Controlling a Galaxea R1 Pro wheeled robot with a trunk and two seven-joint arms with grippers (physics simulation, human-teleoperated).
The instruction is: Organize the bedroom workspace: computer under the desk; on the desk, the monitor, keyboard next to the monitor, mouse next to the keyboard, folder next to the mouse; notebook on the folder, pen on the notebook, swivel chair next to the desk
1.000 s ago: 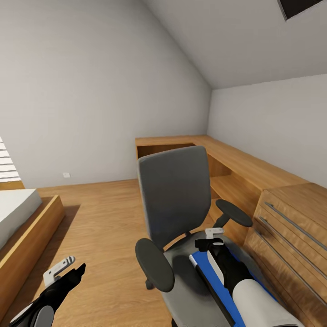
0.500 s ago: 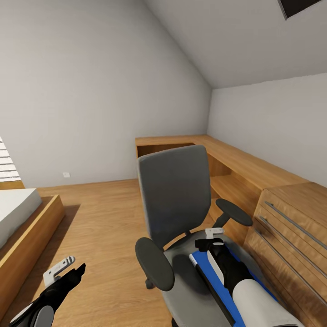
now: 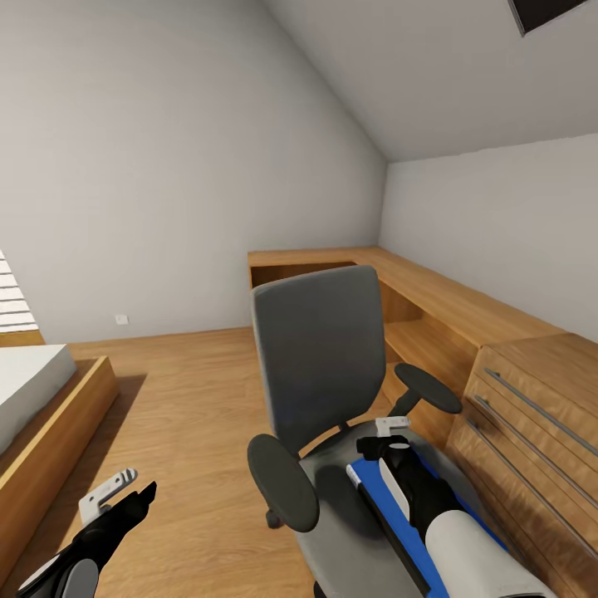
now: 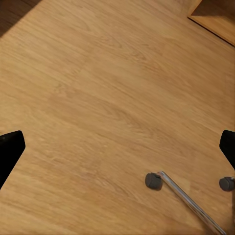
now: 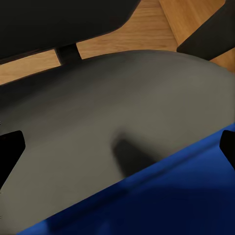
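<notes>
The swivel chair [image 3: 320,365] stands in the middle of the head view, grey back upright, black armrests on both sides. A bright blue folder [image 3: 415,544] with a black spine edge lies flat on its seat. My right gripper [image 3: 384,438] hovers just over the folder's far end, near the seat's back. In the right wrist view that gripper [image 5: 117,149] is open, its black fingertips [image 5: 11,152] spread wide above the grey seat [image 5: 122,98] and the folder [image 5: 171,203]. My left gripper [image 3: 124,497] hangs open and empty over the floor, left of the chair.
A light wood chest [image 3: 531,423] with long steel handles stands close on the chair's right. A low wooden shelf unit [image 3: 415,299] runs along the far and right walls. A bed platform [image 3: 50,415] lies at the left. Under my left gripper [image 4: 117,147] are a castor [image 4: 153,180] and a chrome leg [image 4: 191,205].
</notes>
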